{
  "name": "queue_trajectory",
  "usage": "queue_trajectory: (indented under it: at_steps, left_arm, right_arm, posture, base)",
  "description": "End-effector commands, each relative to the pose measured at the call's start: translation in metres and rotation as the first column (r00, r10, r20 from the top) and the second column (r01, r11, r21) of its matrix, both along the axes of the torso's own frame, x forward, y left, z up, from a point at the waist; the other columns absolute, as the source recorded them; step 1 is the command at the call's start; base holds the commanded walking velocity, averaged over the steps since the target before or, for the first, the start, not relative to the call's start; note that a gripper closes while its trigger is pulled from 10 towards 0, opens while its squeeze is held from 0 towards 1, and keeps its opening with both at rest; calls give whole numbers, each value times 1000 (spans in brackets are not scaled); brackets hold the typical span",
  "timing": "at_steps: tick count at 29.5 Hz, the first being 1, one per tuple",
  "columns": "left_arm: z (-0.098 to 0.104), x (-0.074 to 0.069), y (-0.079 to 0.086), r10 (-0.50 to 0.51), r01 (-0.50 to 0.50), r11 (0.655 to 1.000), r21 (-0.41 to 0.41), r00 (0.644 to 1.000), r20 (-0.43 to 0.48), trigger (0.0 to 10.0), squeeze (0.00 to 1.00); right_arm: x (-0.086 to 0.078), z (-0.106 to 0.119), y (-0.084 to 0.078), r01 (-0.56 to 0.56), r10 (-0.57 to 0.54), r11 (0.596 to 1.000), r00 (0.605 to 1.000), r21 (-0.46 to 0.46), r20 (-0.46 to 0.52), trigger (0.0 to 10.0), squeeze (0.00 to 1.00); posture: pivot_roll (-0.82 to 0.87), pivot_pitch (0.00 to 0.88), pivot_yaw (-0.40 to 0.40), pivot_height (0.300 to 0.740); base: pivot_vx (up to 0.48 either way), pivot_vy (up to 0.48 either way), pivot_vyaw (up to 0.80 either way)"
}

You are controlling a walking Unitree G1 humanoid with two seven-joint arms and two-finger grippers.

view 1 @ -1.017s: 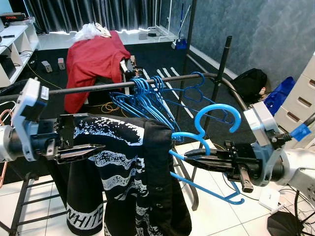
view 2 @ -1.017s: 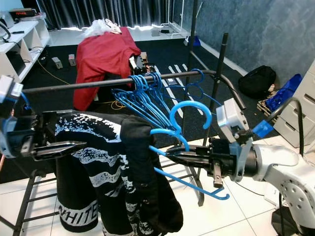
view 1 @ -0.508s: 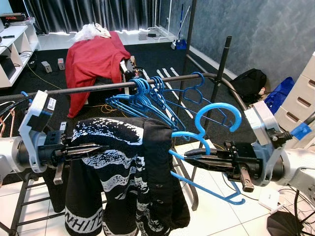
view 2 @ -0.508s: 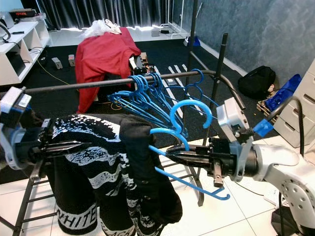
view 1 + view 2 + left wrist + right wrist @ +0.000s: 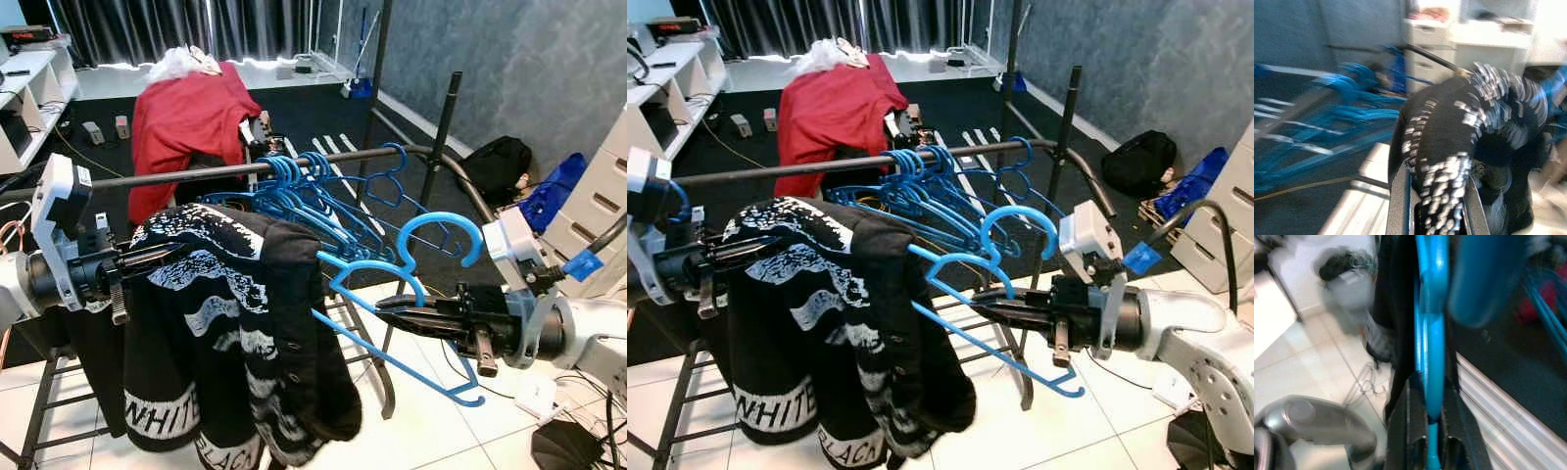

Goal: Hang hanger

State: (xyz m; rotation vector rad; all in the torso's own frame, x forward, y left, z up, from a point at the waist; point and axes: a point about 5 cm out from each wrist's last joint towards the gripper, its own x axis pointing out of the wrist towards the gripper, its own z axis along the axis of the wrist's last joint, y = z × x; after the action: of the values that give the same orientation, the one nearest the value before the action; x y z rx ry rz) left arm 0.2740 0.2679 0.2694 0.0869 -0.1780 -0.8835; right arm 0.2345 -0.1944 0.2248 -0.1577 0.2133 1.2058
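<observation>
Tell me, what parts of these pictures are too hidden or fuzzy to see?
- Far end of the blue plastic hanger: covered by the black-and-white patterned garment, head views.
- Left gripper: fingertips buried in that garment, head views.
- Left wrist view: motion blur smears the blue hangers on the dark metal rail.
- Garment hem: cut off by the bottom edge.

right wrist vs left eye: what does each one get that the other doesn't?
Right wrist view: close-up of the right gripper shut on the blue hanger.

Left eye view: the rail with a row of blue hangers, a red cloth behind, and the left gripper gripping the black garment.

Both: the held hanger, the dark garment, the white tile floor.
</observation>
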Motion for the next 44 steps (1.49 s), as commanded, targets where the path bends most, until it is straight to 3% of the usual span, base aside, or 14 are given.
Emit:
queue_trajectory:
  at_steps: [1, 8, 19, 20, 23, 24, 25, 26, 28, 29, 31, 33, 38, 44]
  left_arm:
    - [8, -1, 3, 13, -14, 1000, 18, 999, 38, 0, 0]
    - [32, -8, 47, 196, -192, 980, -45, 975, 107, 0, 0]
    - [-8, 8, 40, 323, -323, 946, 9, 946, -19, 0, 0]
    - [-49, 13, 30, 380, -370, 924, 92, 917, -125, 4549, 0]
    - [-49, 13, 30, 380, -370, 924, 92, 917, -125, 4549, 0]
    - [-87, 11, 17, 417, -394, 908, 142, 884, -212, 7451, 0]
    - [-87, 11, 17, 417, -394, 908, 142, 884, -212, 7451, 0]
    - [-125, 2, -3, 466, -441, 885, 149, 837, -288, 10000, 0]
    - [-125, 2, -3, 466, -441, 885, 149, 837, -288, 10000, 0]
    - [-154, -8, -19, 523, -508, 850, 141, 779, -346, 10000, 0]
    - [-178, -18, -31, 583, -581, 802, 138, 711, -393, 10000, 0]
    - [-178, -18, -31, 583, -581, 802, 138, 711, -393, 10000, 0]
    - [-230, -41, -25, 758, -774, 603, 195, 480, -442, 10000, 0]
    - [-251, -57, -18, 801, -848, 494, 192, 358, -480, 10000, 0]
  right_arm:
    - [0, 0, 2, -9, 9, 1000, 1000, -13, 9, 0, 0]
    - [-1, -31, -20, 62, -80, 977, 993, -204, -81, 0, 0]
    - [14, -66, -33, 228, -259, 920, 964, -318, -57, 39, 0]
    - [30, -84, -42, 414, -433, 857, 902, -307, 7, 10000, 0]
    - [30, -84, -42, 414, -433, 857, 902, -307, 7, 10000, 0]
    - [41, -100, -49, 577, -593, 768, 805, -280, 31, 10000, 0]
    - [41, -100, -49, 577, -593, 768, 805, -280, 31, 10000, 0]
    - [45, -116, -56, 726, -743, 650, 669, -225, 10, 10000, 0]
    - [45, -116, -56, 726, -743, 650, 669, -225, 10, 10000, 0]
    - [43, -131, -60, 820, -836, 545, 546, -175, -50, 10000, 0]
    - [36, -145, -59, 862, -875, 485, 474, -149, -102, 10000, 0]
    - [36, -145, -59, 862, -875, 485, 474, -149, -102, 10000, 0]
    - [20, -176, -56, 899, -907, 415, 397, -137, -144, 10000, 0]
    - [18, -184, -54, 896, -906, 419, 403, -146, -125, 10000, 0]
  posture:
    - [-42, 0, -14, 740]
    - [-36, 0, -21, 740]
    - [-33, 0, -20, 740]
    - [-31, 0, -15, 740]
    - [-31, 0, -15, 740]
    - [-25, 0, -8, 740]
    - [-25, 0, -8, 740]
    - [-27, 0, -2, 740]
    - [-27, 0, -2, 740]
    - [-27, 0, -2, 740]
    - [-14, 0, 2, 740]
    - [-14, 0, 2, 740]
    - [24, 0, -12, 740]
    - [20, 0, -17, 740]
  base:
    - [0, 0, 0]
    - [0, 0, 0]
    - [0, 0, 0]
    - [0, 0, 0]
    - [0, 0, 0]
    - [0, 0, 0]
    - [0, 0, 0]
    - [0, 0, 0]
    - [0, 0, 0]
    - [0, 0, 0]
    - [0, 0, 0]
    - [0, 0, 0]
    - [0, 0, 799]
    - [0, 0, 794]
